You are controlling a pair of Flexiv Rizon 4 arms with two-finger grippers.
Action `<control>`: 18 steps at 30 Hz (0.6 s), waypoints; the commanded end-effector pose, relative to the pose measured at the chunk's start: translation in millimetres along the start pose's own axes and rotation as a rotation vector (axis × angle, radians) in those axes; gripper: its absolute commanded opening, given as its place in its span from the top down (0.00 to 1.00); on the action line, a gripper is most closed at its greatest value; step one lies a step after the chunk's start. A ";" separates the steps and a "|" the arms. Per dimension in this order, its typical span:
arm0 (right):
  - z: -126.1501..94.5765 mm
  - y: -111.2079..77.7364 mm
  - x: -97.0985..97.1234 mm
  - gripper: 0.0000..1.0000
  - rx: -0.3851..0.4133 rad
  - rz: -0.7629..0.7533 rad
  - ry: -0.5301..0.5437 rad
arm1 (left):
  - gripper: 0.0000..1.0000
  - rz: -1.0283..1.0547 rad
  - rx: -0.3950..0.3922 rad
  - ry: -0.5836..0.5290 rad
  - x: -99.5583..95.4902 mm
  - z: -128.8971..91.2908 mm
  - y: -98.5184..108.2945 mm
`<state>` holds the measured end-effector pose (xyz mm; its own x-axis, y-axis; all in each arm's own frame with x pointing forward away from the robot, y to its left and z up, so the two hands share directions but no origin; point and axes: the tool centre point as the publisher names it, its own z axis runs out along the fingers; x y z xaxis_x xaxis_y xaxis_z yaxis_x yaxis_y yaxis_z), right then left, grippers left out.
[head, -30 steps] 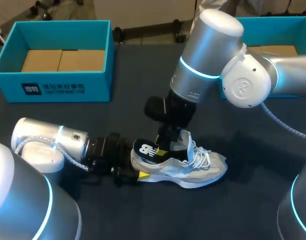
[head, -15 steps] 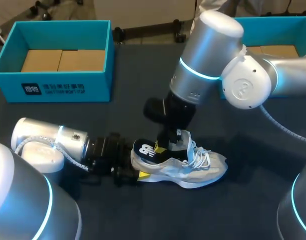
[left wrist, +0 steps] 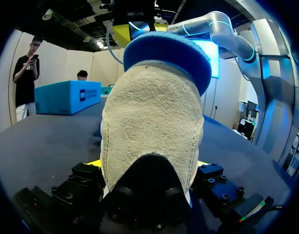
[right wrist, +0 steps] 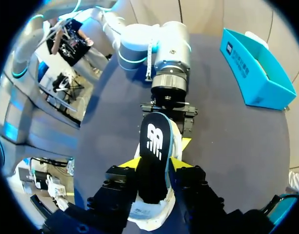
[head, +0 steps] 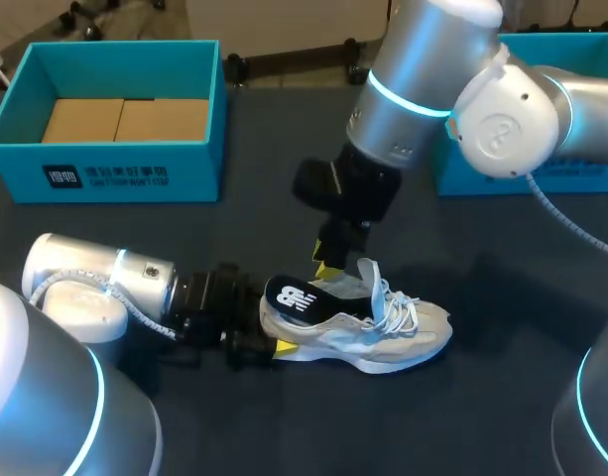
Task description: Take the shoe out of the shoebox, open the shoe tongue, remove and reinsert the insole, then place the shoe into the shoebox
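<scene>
Shoe (head: 383,332) heel clamped in left gripper (head: 276,342). Right gripper (right wrist: 153,168) is clear above half-drawn insole (right wrist: 154,141). Risks: insole snags and drags shoe loose, or slips from pinch.

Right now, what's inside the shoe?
The black insole, its heel end raised out of the shoe, sits below the right gripper fingers. The tongue and laces hide how far it reaches toward the toe.

A dark, matte desk (head: 502,397) spreads out beneath the left gripper (head: 281,347) and the right gripper (head: 328,270), evenly lit, with soft shadows under both.
</scene>
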<state>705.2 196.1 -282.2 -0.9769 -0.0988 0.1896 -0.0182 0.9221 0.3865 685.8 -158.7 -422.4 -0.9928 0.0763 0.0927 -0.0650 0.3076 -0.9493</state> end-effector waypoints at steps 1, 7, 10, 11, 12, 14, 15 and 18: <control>12.6 1.2 -10.9 0.58 -0.025 -0.030 0.060 | 1.00 0.000 -0.001 -0.003 -0.3 0.6 1.1; 24.9 5.8 -12.0 0.56 -0.019 -0.049 0.118 | 1.00 0.000 -0.001 -0.003 -0.3 0.6 1.1; 32.7 5.0 -13.3 0.56 -0.013 -0.049 0.148 | 1.00 0.000 -0.001 -0.003 -0.3 0.6 1.1; 34.6 4.4 -13.7 0.56 -0.014 -0.048 0.155 | 1.00 0.000 -0.001 -0.003 -0.3 0.6 1.1; 36.4 3.9 -14.2 0.56 -0.014 -0.047 0.161 | 1.00 0.000 -0.001 -0.003 -0.3 0.6 1.1; 40.3 2.8 -16.0 0.55 -0.008 -0.039 0.171 | 1.00 0.000 -0.001 -0.003 -0.3 0.6 1.1; 41.1 2.5 -16.4 0.55 -0.010 -0.039 0.176 | 1.00 0.000 -0.001 -0.003 -0.3 0.6 1.1; 44.8 1.1 -17.8 0.55 -0.011 -0.035 0.188 | 1.00 0.000 -0.001 -0.003 -0.3 0.6 1.1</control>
<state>708.6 210.3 -319.6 -0.9294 -0.1885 0.3173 -0.0472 0.9134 0.4044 685.8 -158.8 -422.3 -0.9928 0.0764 0.0927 -0.0650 0.3074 -0.9493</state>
